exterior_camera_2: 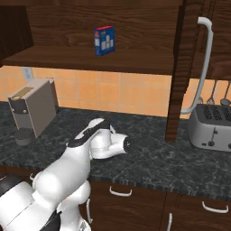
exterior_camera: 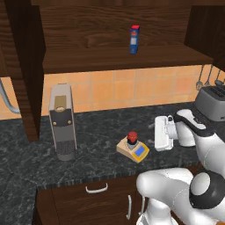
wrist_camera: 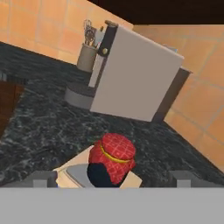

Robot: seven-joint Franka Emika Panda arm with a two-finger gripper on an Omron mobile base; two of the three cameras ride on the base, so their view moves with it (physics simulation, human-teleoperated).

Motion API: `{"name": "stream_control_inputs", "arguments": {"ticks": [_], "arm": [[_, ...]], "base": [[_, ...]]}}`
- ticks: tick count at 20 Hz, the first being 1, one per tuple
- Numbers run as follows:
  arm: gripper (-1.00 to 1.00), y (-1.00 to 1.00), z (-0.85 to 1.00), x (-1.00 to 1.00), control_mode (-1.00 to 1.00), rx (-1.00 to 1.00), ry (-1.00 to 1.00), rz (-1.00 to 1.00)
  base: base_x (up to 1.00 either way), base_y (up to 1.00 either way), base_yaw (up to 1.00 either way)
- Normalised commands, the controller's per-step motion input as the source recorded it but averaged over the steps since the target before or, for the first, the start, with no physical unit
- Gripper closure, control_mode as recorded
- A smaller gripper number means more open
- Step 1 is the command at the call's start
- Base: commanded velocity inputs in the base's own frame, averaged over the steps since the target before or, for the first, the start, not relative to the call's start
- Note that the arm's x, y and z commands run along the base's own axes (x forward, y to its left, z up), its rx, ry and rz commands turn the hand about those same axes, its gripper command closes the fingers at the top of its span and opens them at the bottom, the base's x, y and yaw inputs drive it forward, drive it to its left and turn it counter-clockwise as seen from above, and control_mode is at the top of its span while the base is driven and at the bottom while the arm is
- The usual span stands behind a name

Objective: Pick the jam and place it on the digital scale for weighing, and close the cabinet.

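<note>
Currently the jam [exterior_camera: 131, 138] is seen standing on the digital scale [exterior_camera: 133, 150], near the counter [exterior_camera: 96, 132] front edge with bare stone around. The gripper [wrist_camera: 113, 181] is spread wide, apparently clear of the jar. The cabinet [exterior_camera_2: 182, 67] stands open; a blue carton [exterior_camera: 134, 39], label unreadable, sits inside.
</note>
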Motion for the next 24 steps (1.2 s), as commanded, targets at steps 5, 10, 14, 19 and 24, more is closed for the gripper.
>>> {"name": "stream_control_inputs", "arguments": {"ticks": [5, 10, 14, 19, 24], "arm": [[-1.0, -0.6, 0.41, -0.5, -1.0, 0.22, -0.34, -0.2], [-1.0, -0.91, 0.47, -0.29, -1.0, 0.33, -0.27, -0.14], [-1.0, -1.0, 0.61, -0.29, -1.0, 0.35, -0.5, -0.04], [-1.0, -1.0, 0.6, -0.4, -1.0, 0.21, -0.35, -0.1], [-1.0, -1.0, 0.55, -0.47, -1.0, 0.17, -0.05, -0.02]], "base": [[0.0, 0.0, 0.0], [0.0, 0.0, 0.0], [0.0, 0.0, 0.0], [0.0, 0.0, 0.0], [0.0, 0.0, 0.0]]}}
